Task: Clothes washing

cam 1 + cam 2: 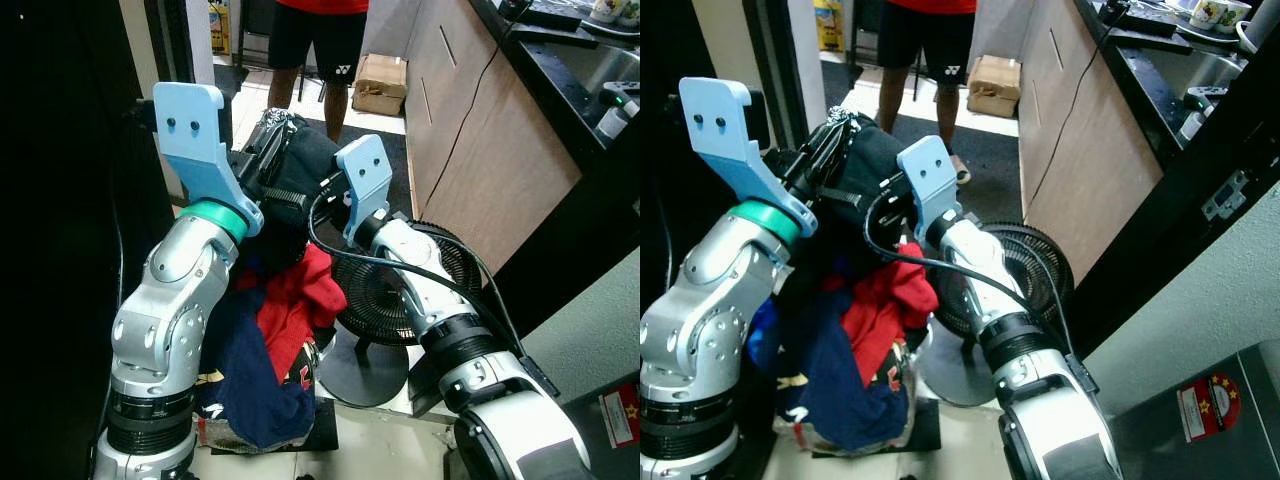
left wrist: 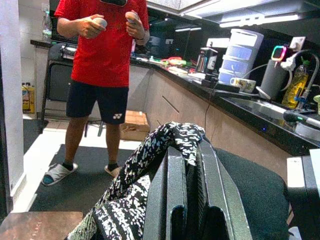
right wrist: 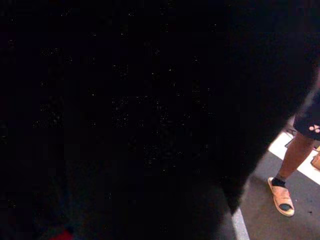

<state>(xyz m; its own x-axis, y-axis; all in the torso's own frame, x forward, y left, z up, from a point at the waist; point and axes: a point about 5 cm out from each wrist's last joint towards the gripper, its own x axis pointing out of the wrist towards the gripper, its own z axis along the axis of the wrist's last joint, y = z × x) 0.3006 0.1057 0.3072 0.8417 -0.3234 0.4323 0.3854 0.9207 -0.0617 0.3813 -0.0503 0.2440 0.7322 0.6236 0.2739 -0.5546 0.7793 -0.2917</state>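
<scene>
Closest to me, the clothes (image 1: 285, 330) are between my two arms: a navy garment (image 1: 250, 385) lowest and a red one (image 1: 300, 300) above it, lying in a pile, and a black garment (image 1: 305, 165) held up over them with a black-and-white patterned cloth (image 2: 145, 165) at the far edge. My left gripper (image 2: 192, 200) has its two fingers pressed together on that patterned cloth and the black fabric. My right gripper (image 1: 325, 190) is buried in the black garment; I cannot tell whether its fingers are apart or together.

Just beyond and below my right arm stands a black floor fan (image 1: 385, 290). Farther off a person (image 1: 315, 45) in a red shirt and black shorts stands on the dark mat, beside a cardboard box (image 1: 380, 85).

The risk I judge greatest: the held-up black garment could slide off or snag the fan if I swing right.
</scene>
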